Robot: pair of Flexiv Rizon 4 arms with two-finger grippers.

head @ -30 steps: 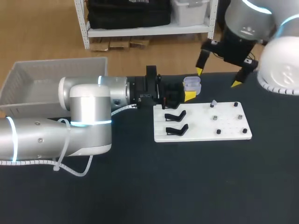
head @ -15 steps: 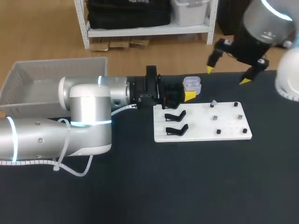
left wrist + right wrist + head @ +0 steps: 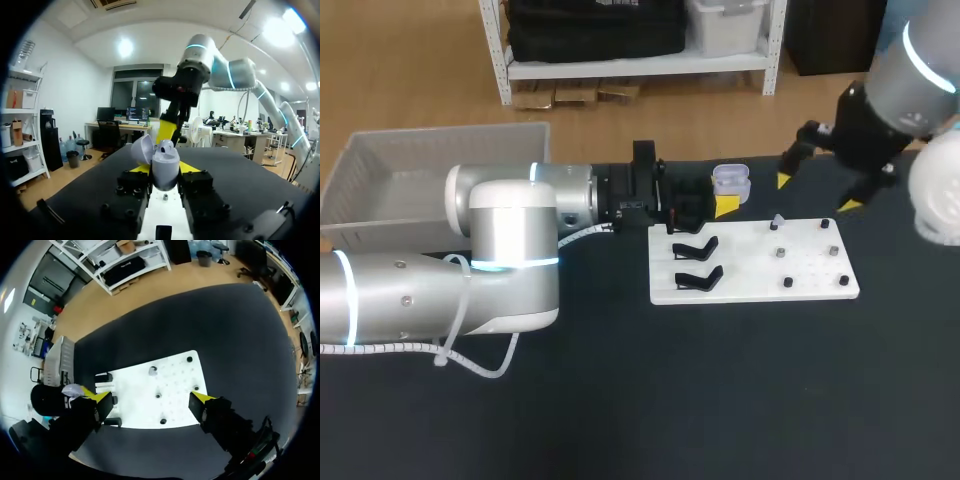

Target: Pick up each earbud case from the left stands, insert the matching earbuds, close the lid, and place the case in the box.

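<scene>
Lavender plastic is seen between the yellow tips of the left gripper [image 3: 721,199]: the earbud case [image 3: 731,180] is clamped there from two sides, and its lid is swung open to one side. The case is held just behind the back edge of the white board [image 3: 750,285], toward the board's left half, while the left arm [image 3: 510,235] is stretched across the black table [image 3: 720,400] from the left. In the left wrist view the board is seen under the gripper, with the case upright ahead of the black finger bodies.

Two black stands [image 3: 696,262] are set on the left part of the board, one behind the other. Small dark pegs [image 3: 787,283] are spread over its right part. One peg near the back edge is topped with a pale piece [image 3: 776,221]; what it is cannot be told.

The right gripper [image 3: 817,192] is held above the back right of the board, well apart from the case, with its fingers spread wide. In the right wrist view the board and its pegs are framed between the two yellow tips, and the case is seen off to one side, at the end of the left arm.

A pale grey box [image 3: 450,132] is placed at the far left of the table, partly hidden behind the left arm.
</scene>
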